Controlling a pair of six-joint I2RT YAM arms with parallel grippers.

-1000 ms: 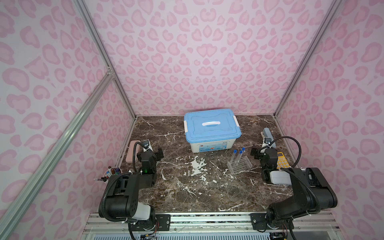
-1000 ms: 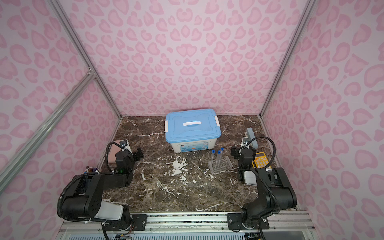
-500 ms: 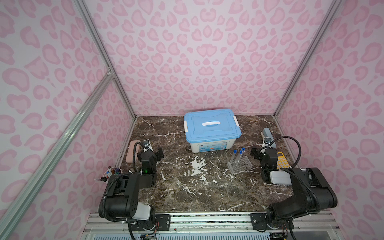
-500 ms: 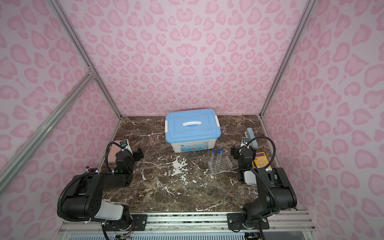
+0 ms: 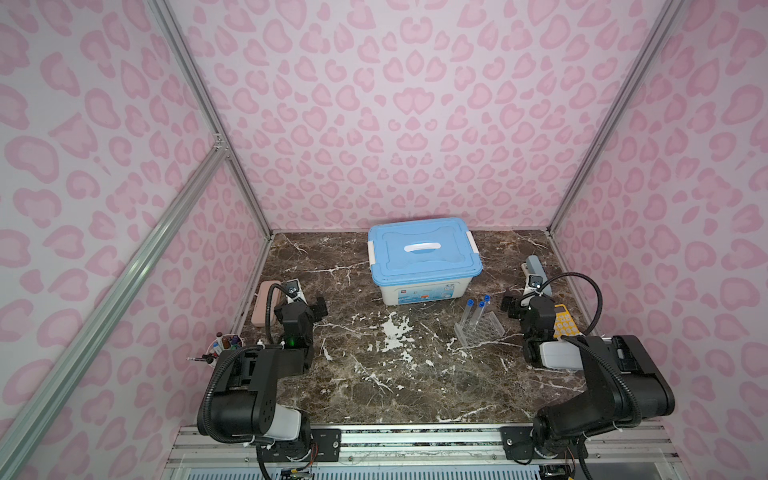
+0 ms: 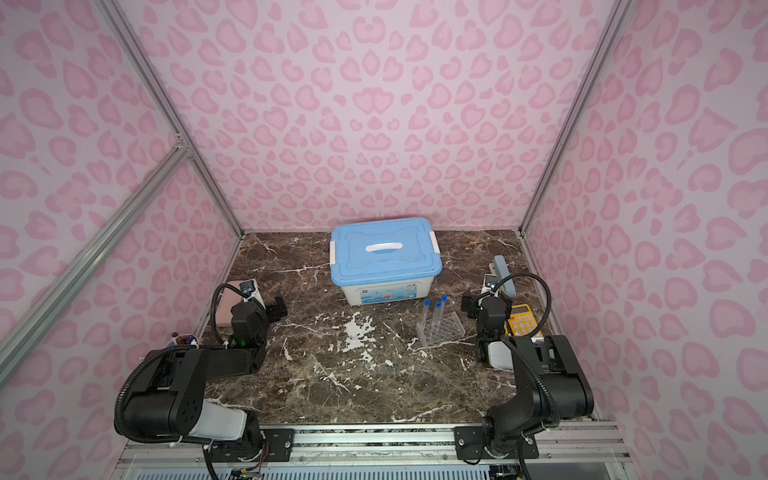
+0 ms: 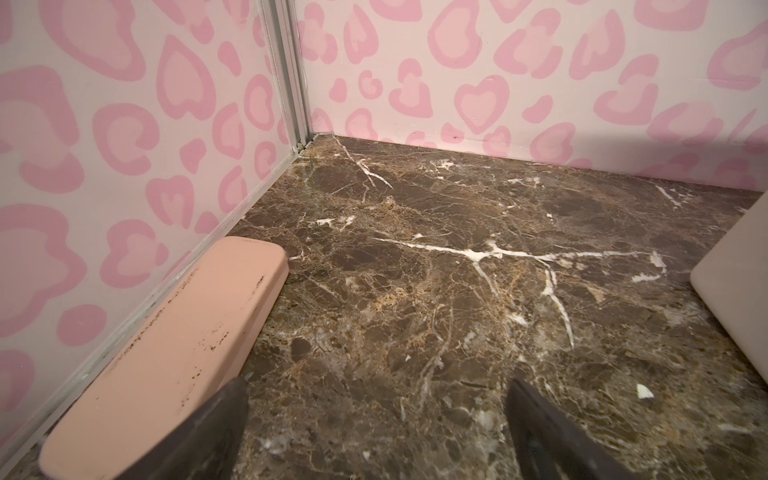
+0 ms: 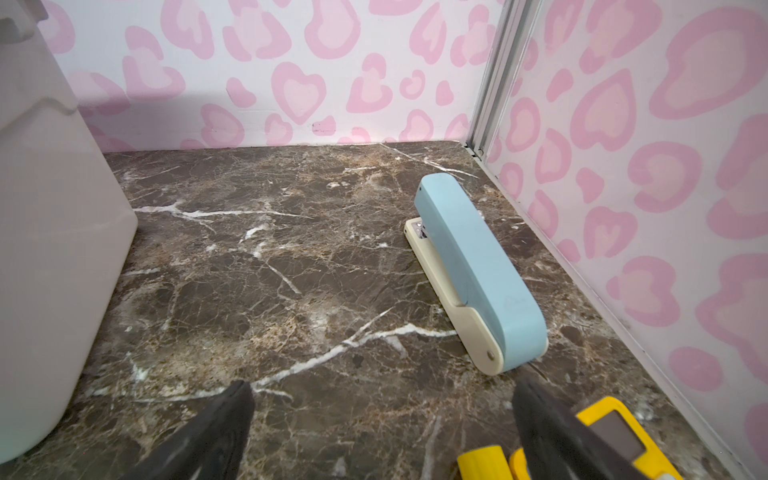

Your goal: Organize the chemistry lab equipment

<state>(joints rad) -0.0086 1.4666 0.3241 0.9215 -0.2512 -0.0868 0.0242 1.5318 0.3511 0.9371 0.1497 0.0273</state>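
Noting both arms low over the marble tabletop (image 5: 374, 386), one toward each side edge. The left gripper (image 7: 376, 419) has its jaws spread wide with nothing between them, beside the pink case (image 7: 166, 365) at the left edge. The right gripper (image 8: 382, 399) is likewise released and empty, near the blue stapler (image 8: 473, 270) and the yellow calculator (image 8: 615, 432) along the right edge. The clear rack (image 5: 482, 330) sits right of centre, near the front of the blue-lidded box (image 5: 424, 253). Three blue-capped test tubes (image 5: 477, 313) stand in its far end.
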